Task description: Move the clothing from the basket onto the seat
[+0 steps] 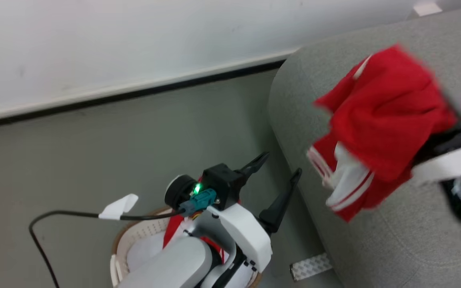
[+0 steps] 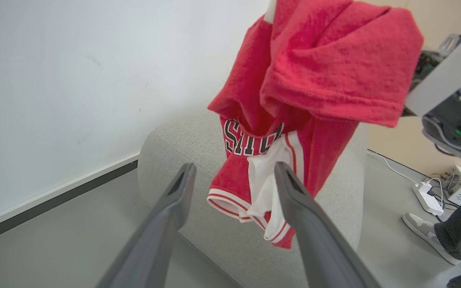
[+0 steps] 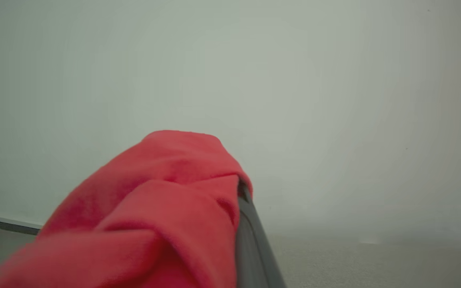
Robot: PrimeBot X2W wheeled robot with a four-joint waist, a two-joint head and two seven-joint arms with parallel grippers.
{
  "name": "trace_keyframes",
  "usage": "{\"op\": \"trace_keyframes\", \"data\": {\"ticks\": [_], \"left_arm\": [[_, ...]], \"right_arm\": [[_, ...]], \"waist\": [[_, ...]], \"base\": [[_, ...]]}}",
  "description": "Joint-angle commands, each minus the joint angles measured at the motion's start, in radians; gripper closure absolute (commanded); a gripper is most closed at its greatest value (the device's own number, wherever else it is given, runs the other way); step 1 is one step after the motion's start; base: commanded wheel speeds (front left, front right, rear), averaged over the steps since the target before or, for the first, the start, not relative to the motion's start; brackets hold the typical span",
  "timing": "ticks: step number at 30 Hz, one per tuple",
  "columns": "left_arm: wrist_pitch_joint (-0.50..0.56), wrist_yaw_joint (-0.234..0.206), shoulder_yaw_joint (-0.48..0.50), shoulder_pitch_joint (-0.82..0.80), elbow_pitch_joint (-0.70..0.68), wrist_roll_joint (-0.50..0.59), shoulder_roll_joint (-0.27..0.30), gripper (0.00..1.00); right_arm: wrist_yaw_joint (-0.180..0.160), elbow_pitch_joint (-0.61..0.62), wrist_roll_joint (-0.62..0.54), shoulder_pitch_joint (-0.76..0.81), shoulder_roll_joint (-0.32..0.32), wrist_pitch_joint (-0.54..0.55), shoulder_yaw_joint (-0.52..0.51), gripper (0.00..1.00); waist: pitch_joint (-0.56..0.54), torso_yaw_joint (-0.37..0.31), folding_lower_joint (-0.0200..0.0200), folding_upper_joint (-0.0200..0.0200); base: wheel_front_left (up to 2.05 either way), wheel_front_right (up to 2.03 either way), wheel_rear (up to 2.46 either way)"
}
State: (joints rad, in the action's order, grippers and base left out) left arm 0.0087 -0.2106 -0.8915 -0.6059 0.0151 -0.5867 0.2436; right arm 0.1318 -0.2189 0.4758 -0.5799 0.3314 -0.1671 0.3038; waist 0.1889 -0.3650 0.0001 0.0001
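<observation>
A bright red garment (image 1: 382,120) with white striped trim hangs in the air over the light grey seat (image 1: 374,240), bunched around my right gripper (image 3: 236,190), which is shut on the clothing. One dark finger (image 3: 248,244) pokes out from under the fabric. The same garment (image 2: 314,80) dangles in the left wrist view above the seat (image 2: 182,140). My left gripper (image 1: 281,164) is open and holds nothing, hovering over the cream basket (image 1: 134,236). More red clothing (image 1: 172,230) lies in the basket, partly hidden by my left arm.
A white wall with a dark baseboard (image 1: 134,94) runs behind the grey floor. A black cable (image 1: 54,216) trails left of the basket. Tape (image 1: 310,266) marks the floor by the seat. A person's shoe (image 2: 426,232) and a power strip (image 2: 426,198) lie beyond the seat.
</observation>
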Motion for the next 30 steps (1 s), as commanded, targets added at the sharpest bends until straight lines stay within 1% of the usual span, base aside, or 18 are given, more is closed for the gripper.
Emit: {"op": "trace_keyframes", "data": {"ticks": [1, 7, 9, 12, 14, 16, 19, 20, 21, 24, 25, 26, 27, 28, 29, 30], "left_arm": [[0.014, 0.007, -0.005, -0.032, -0.01, 0.014, 0.01, 0.0], [0.048, 0.029, -0.013, -0.124, -0.028, 0.054, 0.011, 0.0], [0.056, 0.038, -0.017, -0.154, -0.032, 0.062, 0.007, 0.0], [0.064, 0.051, -0.023, -0.198, -0.037, 0.073, 0.002, 0.0], [0.065, 0.057, -0.023, -0.224, -0.039, 0.082, -0.005, 0.0], [0.059, 0.064, -0.026, -0.238, -0.034, 0.086, -0.017, 0.0], [0.044, 0.077, -0.035, -0.254, -0.021, 0.085, -0.036, 0.0], [0.044, 0.077, -0.035, -0.254, -0.021, 0.085, -0.036, 0.0], [0.04, 0.079, -0.038, -0.256, -0.016, 0.084, -0.043, 0.0], [0.023, 0.086, -0.045, -0.256, 0.004, 0.077, -0.061, 0.0], [0.021, 0.086, -0.046, -0.255, 0.009, 0.076, -0.064, 0.0], [0.017, 0.086, -0.048, -0.252, 0.016, 0.075, -0.063, 0.0], [0.014, 0.086, -0.048, -0.248, 0.023, 0.074, -0.061, 0.0], [0.012, 0.085, -0.048, -0.242, 0.027, 0.072, -0.058, 0.0], [0.011, 0.082, -0.046, -0.235, 0.032, 0.069, -0.053, 0.0], [0.007, 0.079, -0.043, -0.227, 0.037, 0.065, -0.048, 0.0]], "right_arm": [[-0.002, -0.016, -0.007, -0.065, 0.016, 0.0, -0.053, 1.0], [-0.002, -0.118, -0.024, -0.293, 0.066, 0.023, -0.225, 1.0], [-0.002, -0.164, -0.06, -0.389, 0.109, 0.04, -0.278, 1.0], [-0.002, -0.253, -0.093, -0.531, 0.156, 0.066, -0.369, 1.0], [-0.002, -0.33, -0.138, -0.616, 0.192, 0.067, -0.452, 1.0], [-0.002, -0.415, -0.209, -0.672, 0.201, 0.053, -0.555, 1.0], [-0.002, -0.539, -0.341, -0.705, 0.21, 0.036, -0.699, 1.0], [-0.002, -0.539, -0.341, -0.705, 0.21, 0.036, -0.699, 1.0], [-0.002, -0.576, -0.379, -0.699, 0.207, 0.025, -0.744, 1.0], [-0.002, -0.685, -0.477, -0.643, 0.172, -0.014, -0.881, 1.0], [-0.002, -0.714, -0.504, -0.624, 0.165, -0.023, -0.924, 0.93], [-0.002, -0.742, -0.539, -0.602, 0.162, -0.032, -0.97, 0.82], [-0.002, -0.767, -0.568, -0.583, 0.157, -0.034, -1.011, 0.69], [-0.002, -0.787, -0.601, -0.564, 0.147, -0.037, -1.044, 0.33], [-0.002, -0.807, -0.633, -0.544, 0.134, -0.035, -1.069, 0.0], [-0.002, -0.823, -0.662, -0.531, 0.119, -0.033, -1.088, 0.0]], "waist": [[0.086, 0.028, -0.0001, -0.0001], [0.236, 0.073, -0.0001, -0.0001], [0.286, 0.09, -0.0001, -0.0001], [0.356, 0.118, -0.0001, -0.0001], [0.399, 0.134, -0.0001, -0.0001], [0.428, 0.151, -0.0001, -0.0001], [0.455, 0.183, -0.0001, -0.0001], [0.455, 0.183, -0.0001, -0.0001], [0.461, 0.194, -0.0001, -0.0001], [0.47, 0.219, -0.0001, -0.0001], [0.471, 0.225, -0.0001, -0.0001], [0.47, 0.23, -0.0001, -0.0001], [0.468, 0.233, -0.0001, -0.0001], [0.465, 0.235, -0.0001, -0.0001], [0.461, 0.235, -0.0001, -0.0001], [0.454, 0.232, -0.0001, -0.0001]], "base": [[0.0, 0.0, 0.0], [0.0, 0.0, 0.0], [0.0, 0.0, 0.0], [0.0, 0.0, 0.0], [0.0, 0.0, 0.0], [0.0, 0.0, 0.0], [0.0, 0.0, 0.0], [0.0, 0.0, 0.0], [0.0, 0.0, 0.0], [0.0, 0.0, 0.0], [0.0, 0.0, 0.0], [0.0, 0.0, 0.0], [0.0, 0.0, 0.0], [0.0, 0.0, 0.0], [0.0, 0.0, 0.0], [0.0, 0.0, 0.0]]}}
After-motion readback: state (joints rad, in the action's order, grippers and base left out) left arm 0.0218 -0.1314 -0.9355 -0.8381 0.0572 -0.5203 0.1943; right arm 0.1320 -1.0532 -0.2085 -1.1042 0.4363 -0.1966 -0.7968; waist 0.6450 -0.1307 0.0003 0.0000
